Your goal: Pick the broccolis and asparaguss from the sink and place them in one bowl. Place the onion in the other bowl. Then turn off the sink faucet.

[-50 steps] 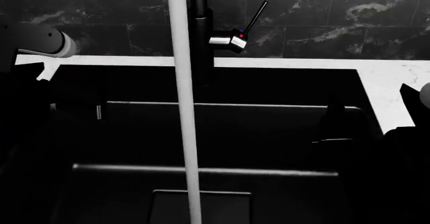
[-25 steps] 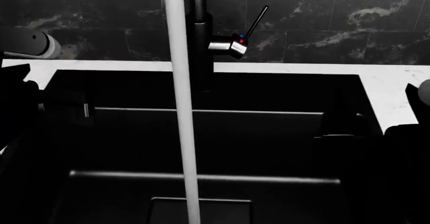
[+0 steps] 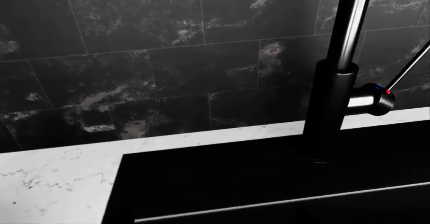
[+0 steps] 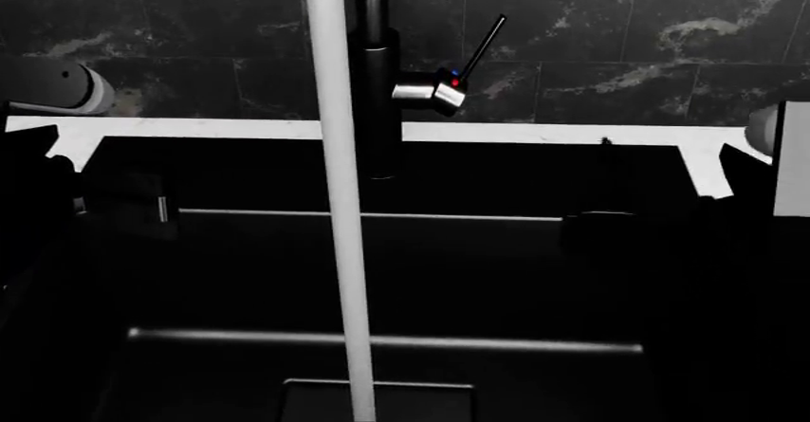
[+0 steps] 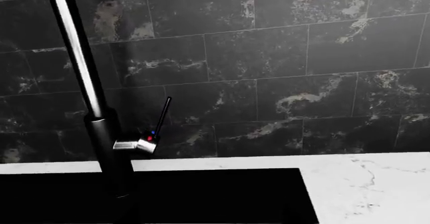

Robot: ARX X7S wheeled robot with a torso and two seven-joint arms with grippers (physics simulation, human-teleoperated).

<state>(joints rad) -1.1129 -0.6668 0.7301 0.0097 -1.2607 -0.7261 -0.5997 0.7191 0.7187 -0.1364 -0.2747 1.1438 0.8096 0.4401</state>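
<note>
A white marble countertop (image 4: 532, 132) with faint grey veining carries everything, running as a band along the foot of a dark marbled tile wall (image 4: 633, 43). The black sink (image 4: 506, 261) is cut into it, filling the head view from 3 o'clock round to 9 o'clock. The sink faucet (image 4: 377, 109) rises at 12 o'clock by the sink's back edge, its thin lever tilted toward 1 o'clock. The counter shows widest past the sink's corner in the right wrist view (image 5: 363, 183).

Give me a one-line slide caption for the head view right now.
Water stream runs from the sink faucet into the black sink, lever handle raised.
</note>
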